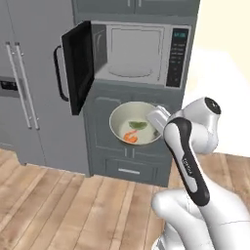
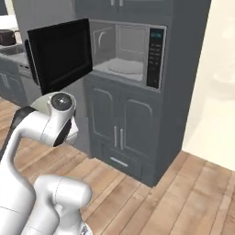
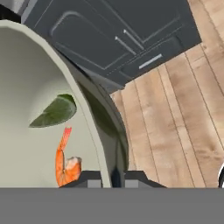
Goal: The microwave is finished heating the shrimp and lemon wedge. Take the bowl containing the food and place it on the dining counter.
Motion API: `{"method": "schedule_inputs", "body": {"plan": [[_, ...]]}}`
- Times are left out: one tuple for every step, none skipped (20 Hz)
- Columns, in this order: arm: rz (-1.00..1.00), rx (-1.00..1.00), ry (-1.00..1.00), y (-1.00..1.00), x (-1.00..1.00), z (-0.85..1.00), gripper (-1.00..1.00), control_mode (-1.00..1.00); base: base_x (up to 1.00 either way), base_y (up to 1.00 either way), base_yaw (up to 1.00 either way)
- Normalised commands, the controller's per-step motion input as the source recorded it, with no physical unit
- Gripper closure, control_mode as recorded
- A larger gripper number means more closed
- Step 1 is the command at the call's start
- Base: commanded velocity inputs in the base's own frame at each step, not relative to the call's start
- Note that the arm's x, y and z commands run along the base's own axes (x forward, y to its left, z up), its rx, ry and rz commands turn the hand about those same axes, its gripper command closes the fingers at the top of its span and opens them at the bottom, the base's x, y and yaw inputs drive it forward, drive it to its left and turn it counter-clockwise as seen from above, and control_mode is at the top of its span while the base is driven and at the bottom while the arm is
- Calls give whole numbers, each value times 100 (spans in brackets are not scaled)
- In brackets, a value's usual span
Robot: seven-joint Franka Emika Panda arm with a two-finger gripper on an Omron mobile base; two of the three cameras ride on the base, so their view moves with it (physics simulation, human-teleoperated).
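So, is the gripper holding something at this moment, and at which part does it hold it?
Yes. The gripper is shut on the bowl, pinching its rim, one fingertip inside and one outside. The shrimp and lemon wedge lie inside.

Arm: your white arm (image 1: 188,146) is folded, elbow high, wrist reaching forward-left.
End effector: your end effector (image 3: 110,177) is clamped tight on the bowl (image 1: 135,123) rim.

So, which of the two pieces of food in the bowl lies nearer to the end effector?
The orange shrimp; it lies just beside the end effector, while the green lemon wedge rests further up the bowl.
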Motion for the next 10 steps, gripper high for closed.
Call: {"method": "schedule_inputs", "body": {"plan": [[0,0,0,0,0,0,100,100,-58,-12,98],[0,0,0,0,0,0,100,100,-50,-5,100],[0,0,0,0,0,0,100,100,-40,-1,100],[0,0,0,0,0,0,100,100,-32,0,100],[0,0,0,0,0,0,100,100,-26,0,100],[0,0,0,0,0,0,100,100,-19,0,100],[0,0,0,0,0,0,100,100,-14,0,100],[0,0,0,0,0,0,100,100,-12,0,100],[0,0,0,0,0,0,100,100,-8,1,100],[0,0,0,0,0,0,100,100,-2,7,100]]}}
